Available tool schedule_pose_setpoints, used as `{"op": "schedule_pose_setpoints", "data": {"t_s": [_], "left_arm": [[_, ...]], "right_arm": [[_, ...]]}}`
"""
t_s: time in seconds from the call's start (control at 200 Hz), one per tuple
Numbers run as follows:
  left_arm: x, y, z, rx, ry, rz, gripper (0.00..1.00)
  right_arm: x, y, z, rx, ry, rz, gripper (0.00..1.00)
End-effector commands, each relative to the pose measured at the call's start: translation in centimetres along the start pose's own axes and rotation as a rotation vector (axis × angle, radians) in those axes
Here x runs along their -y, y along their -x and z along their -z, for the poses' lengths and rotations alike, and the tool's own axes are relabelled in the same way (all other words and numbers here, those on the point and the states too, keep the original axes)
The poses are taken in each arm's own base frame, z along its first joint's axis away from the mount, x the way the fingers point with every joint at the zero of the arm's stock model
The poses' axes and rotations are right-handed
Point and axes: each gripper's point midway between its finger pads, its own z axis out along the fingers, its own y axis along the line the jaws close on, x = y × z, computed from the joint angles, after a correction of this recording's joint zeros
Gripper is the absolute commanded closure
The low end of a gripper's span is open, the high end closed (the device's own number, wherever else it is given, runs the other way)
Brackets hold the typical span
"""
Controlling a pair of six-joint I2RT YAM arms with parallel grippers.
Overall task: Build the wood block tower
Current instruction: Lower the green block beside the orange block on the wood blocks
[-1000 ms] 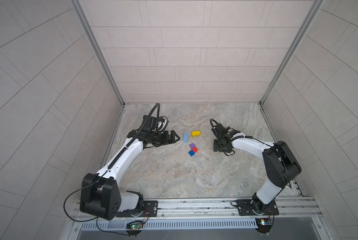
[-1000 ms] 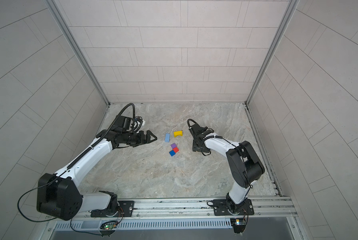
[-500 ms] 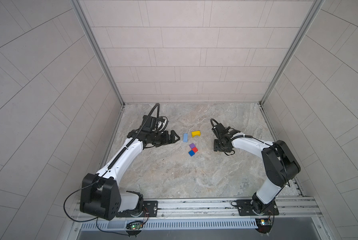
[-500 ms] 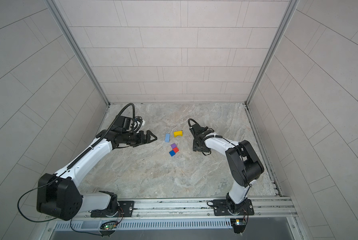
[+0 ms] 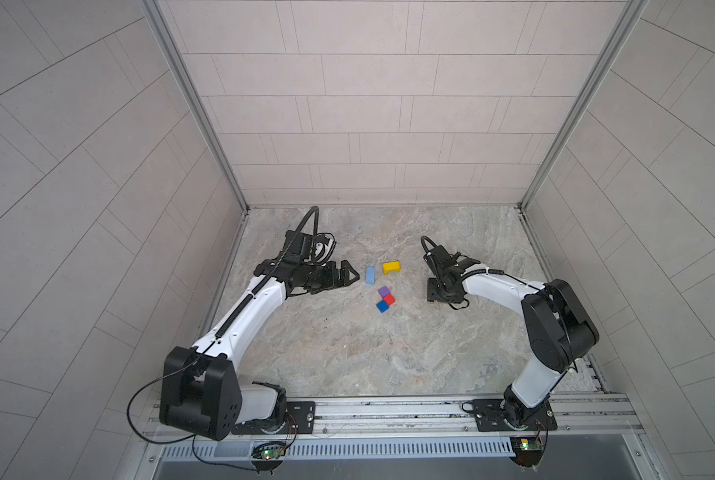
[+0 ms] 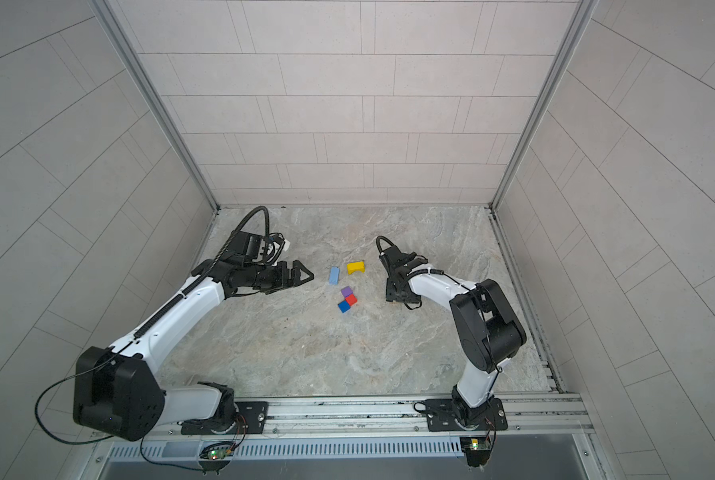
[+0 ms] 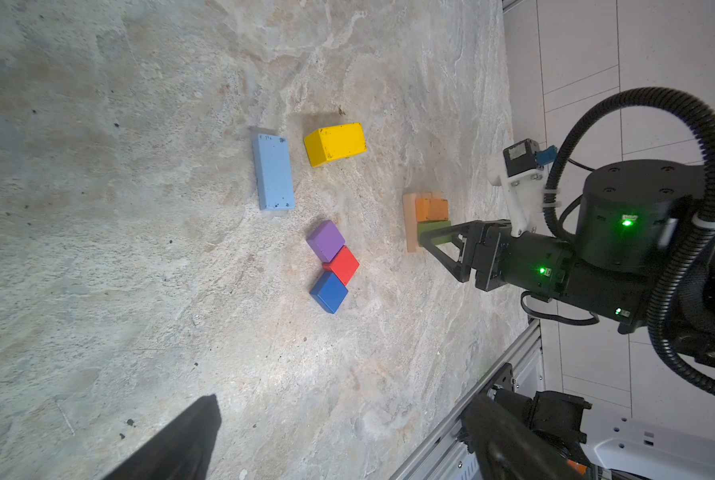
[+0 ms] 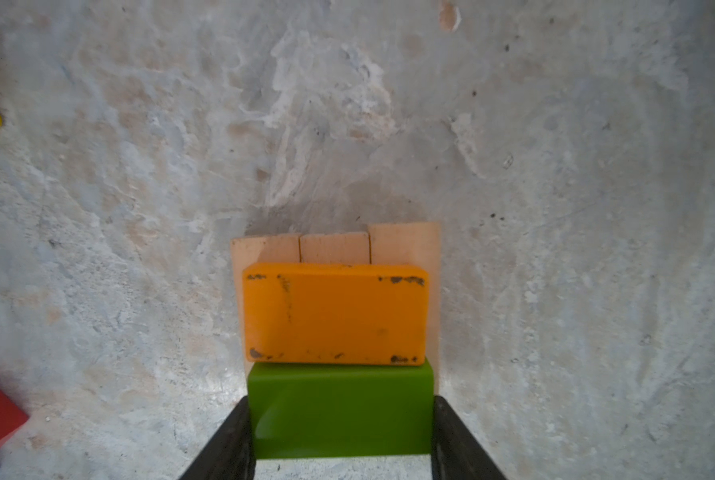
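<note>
Three tan oblongs [image 8: 334,248] are laid side by side; an orange oblong [image 8: 335,313] is set flat on them, with a green oblong [image 8: 339,409] held just beside it. A light-blue oblong [image 7: 272,172], a yellow oblong [image 7: 335,143] and a touching purple cube [image 7: 326,241], red cube [image 7: 342,264] and blue cube [image 7: 329,291] are seen lying apart.

Left claw [image 6: 303,275] gapes near light-blue block [image 6: 334,275] — right claw [image 6: 394,295] seemingly downturned.

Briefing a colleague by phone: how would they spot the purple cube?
Near the middle of the table, three cubes touch in a short line. The purple cube is the end one nearest the light-blue block, with the red cube beside it; nothing else is purple.
</note>
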Motion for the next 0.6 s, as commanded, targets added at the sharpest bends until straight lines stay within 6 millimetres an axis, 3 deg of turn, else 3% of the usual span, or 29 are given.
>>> {"op": "schedule_pose_setpoints", "data": {"t_s": [0.0, 0.595], "left_arm": [[0.05, 0.08, 0.39, 0.016, -0.009, -0.01, 0.0], [0.08, 0.1, 0.48, 0.021, -0.009, -0.013, 0.0]], "right_arm": [[0.06, 0.56, 0.09, 0.004, -0.013, 0.005, 0.61], [0.56, 0.44, -0.16, 0.001, -0.043, 0.023, 0.58]]}}
